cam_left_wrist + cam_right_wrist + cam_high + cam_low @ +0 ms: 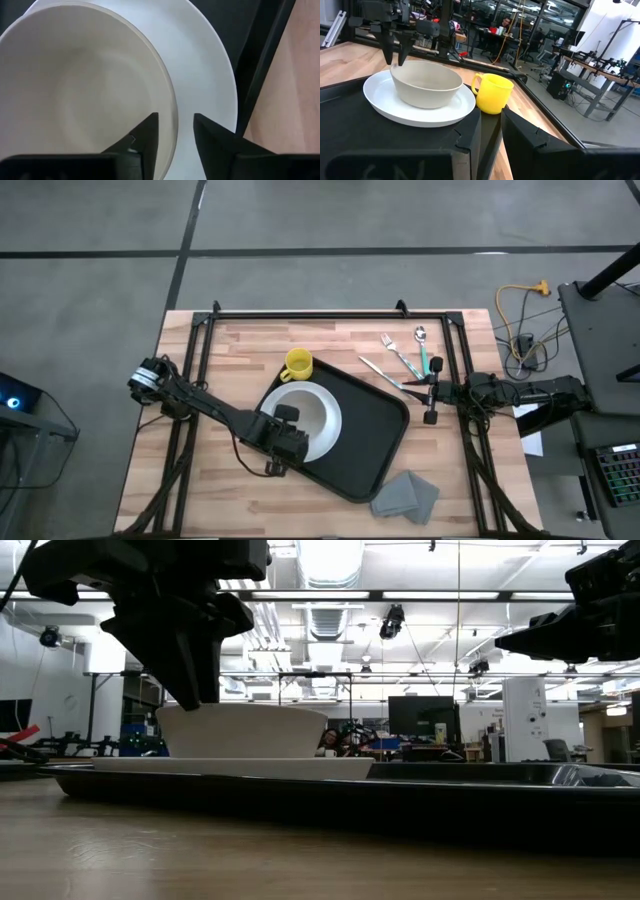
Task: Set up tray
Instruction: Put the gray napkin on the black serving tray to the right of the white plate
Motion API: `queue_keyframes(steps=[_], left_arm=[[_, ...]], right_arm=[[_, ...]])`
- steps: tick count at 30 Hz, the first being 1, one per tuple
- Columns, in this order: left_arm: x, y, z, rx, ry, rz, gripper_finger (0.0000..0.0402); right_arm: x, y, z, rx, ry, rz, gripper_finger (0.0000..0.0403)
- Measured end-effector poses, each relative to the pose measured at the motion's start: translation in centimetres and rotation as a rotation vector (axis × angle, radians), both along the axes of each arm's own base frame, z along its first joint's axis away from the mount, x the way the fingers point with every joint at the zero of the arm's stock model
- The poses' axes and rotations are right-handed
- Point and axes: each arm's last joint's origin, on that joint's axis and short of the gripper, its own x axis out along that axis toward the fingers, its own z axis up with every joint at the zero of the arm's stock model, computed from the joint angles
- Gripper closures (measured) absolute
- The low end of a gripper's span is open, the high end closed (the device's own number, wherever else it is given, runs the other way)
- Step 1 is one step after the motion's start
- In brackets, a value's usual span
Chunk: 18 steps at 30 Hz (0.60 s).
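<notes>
The black tray (pixel 375 430) lies slantwise on the wooden table. A white plate (pixel 205 65) rests on the tray's left part, and a white bowl (pixel 75 90) stands on the plate. My left gripper (pixel 176 132) points steeply down at the bowl's left rim (pixel 172 107) and is open. One of its fingers is inside the bowl and the other outside over the plate, with a gap on each side of the rim. My right gripper (pixel 492 135) waits level at the table's right edge, with a narrow gap between its fingers and nothing in it.
A yellow mug (pixel 297 364) stands on the tray at its far-left corner. A fork, a spoon and other cutlery (pixel 400 355) lie at the far right. A folded grey napkin (pixel 405 495) lies by the tray's near-right corner. Black frame rails (pixel 330 315) border the table.
</notes>
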Motion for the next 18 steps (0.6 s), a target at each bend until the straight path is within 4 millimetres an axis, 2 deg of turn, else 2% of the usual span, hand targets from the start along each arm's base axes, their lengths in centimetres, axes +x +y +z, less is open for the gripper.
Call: queue_keyframes(steps=[11, 18], left_arm=[[0.3, -0.2, 1.8, -0.025, -0.027, 0.033, 0.0290], [0.8, -0.4, 2.1, -0.049, -0.082, 0.033, 0.0289]], right_arm=[[0.0, 0.0, 0.0, 0.002, -0.001, 0.000, 0.0335], [0.0, 0.0, 0.0, 0.001, -0.001, 0.000, 0.0335]])
